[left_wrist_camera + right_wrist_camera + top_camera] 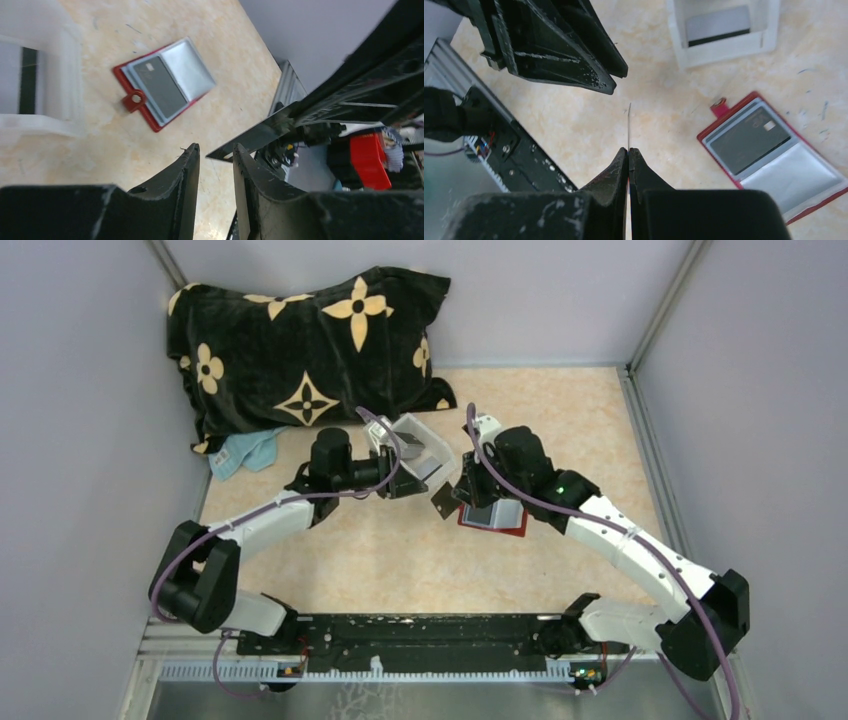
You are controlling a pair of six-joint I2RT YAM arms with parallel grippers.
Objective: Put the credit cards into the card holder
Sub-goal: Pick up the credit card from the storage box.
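right end effector [628,156] pinches a dark card [252,136]; left end effector [216,149] parted.

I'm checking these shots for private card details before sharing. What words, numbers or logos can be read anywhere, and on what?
Nothing is legible.
The dark card in the card holder: small pale mark, too blurred to read.
The striped card in the white tray: only a black stripe.
The held card in the right gripper: seen edge-on or steeply, nothing readable.
The pillow: flower and star motifs, no letters.
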